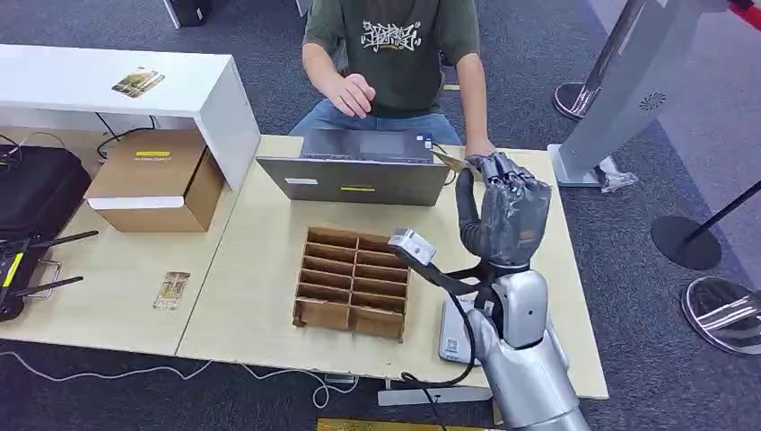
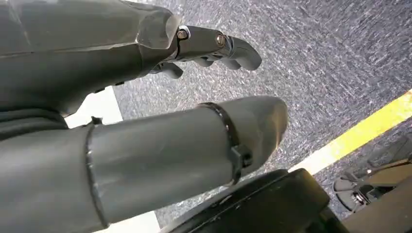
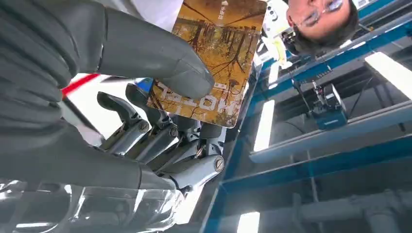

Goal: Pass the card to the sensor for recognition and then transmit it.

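A brown cardboard box (image 1: 154, 180) with a yellow label sits at the left of the frame on the light wooden table (image 1: 260, 242), tucked under a white shelf (image 1: 108, 85) at upper left. On that shelf lies a small yellow-brown card (image 1: 137, 83). Another small yellowish card (image 1: 171, 290) lies flat on the table at lower left. At centre stands a brown wooden tray of slotted compartments (image 1: 352, 283). At the far left edge are a black case (image 1: 36, 189) and a black device with antennas (image 1: 27, 269). At upper centre a person in a dark green printed T-shirt (image 1: 390, 45) sits behind the table.
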